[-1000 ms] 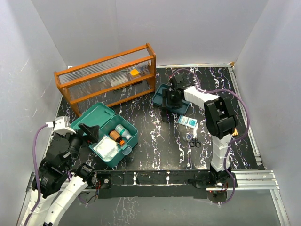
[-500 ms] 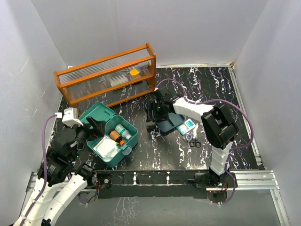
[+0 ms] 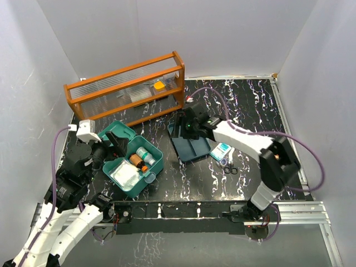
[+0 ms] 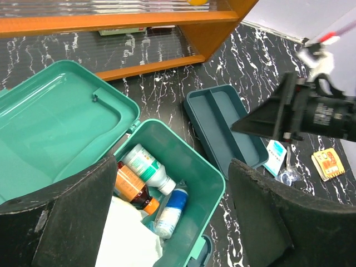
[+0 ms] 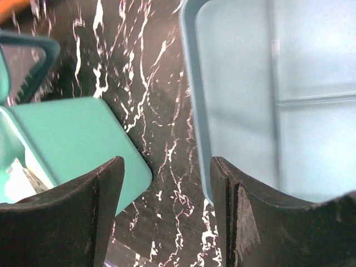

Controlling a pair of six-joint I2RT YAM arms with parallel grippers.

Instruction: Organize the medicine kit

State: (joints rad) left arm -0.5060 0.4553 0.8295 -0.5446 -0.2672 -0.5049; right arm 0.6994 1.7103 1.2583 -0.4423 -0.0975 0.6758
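The teal medicine kit (image 3: 146, 167) lies open at the near left, lid (image 3: 114, 135) flat behind it. It holds a white bottle (image 4: 146, 167), an orange-brown bottle (image 4: 130, 186), a blue-white tube (image 4: 169, 208) and a white pad (image 3: 125, 175). My left gripper (image 3: 114, 146) hovers open over the box (image 4: 172, 214). The teal three-compartment tray (image 3: 193, 146) lies on the table to the right of the kit and shows in both wrist views (image 4: 222, 130) (image 5: 239, 100). My right gripper (image 3: 185, 129) is open at the tray's left edge (image 5: 167, 217), its right finger over the rim, with the kit (image 5: 72, 133) to its left.
An orange-brown wooden rack (image 3: 128, 89) with clear panels stands at the back left. A blue-white packet (image 3: 221, 149), a small clear item (image 3: 223, 162) and scissors (image 3: 231, 168) lie right of the tray. An orange packet (image 4: 326, 163) lies farther right.
My right gripper has drawn the tray from the back middle toward the kit, leftward and nearer. My left gripper has moved up and over the open box.
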